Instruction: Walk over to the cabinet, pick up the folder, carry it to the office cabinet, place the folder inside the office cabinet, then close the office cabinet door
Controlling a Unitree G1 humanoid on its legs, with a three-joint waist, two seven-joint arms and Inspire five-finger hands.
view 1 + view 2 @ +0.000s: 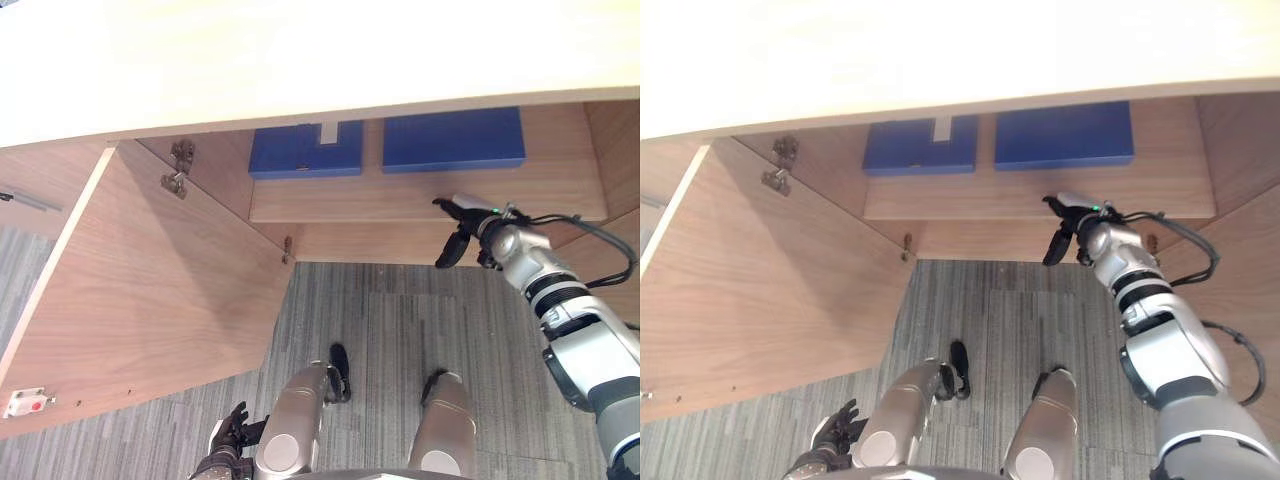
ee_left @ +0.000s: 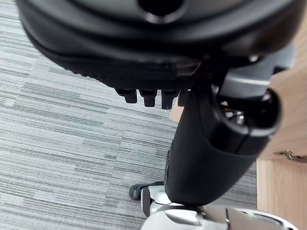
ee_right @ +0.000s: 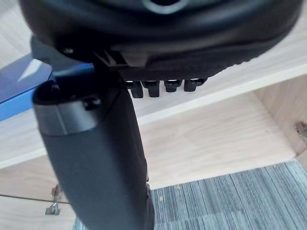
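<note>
Two blue folders lie flat on the office cabinet's inner shelf (image 1: 400, 200): one with a pale label (image 1: 305, 150) to the left, a plain one (image 1: 453, 139) to the right. My right hand (image 1: 460, 228) hovers at the shelf's front edge, just below the plain folder, open, fingers hanging down and holding nothing. In the right wrist view its thumb (image 3: 91, 158) stands before the shelf, with a blue folder corner (image 3: 19, 86) beside it. My left hand (image 1: 228, 432) hangs low by my side, open and empty.
The cabinet's left door (image 1: 150, 290) swings wide open toward me, hinges (image 1: 180, 167) showing. A right door panel (image 1: 1240, 270) stands open at the right. The pale cabinet top (image 1: 300, 60) overhangs the shelf. Grey striped carpet (image 1: 400, 320) lies below.
</note>
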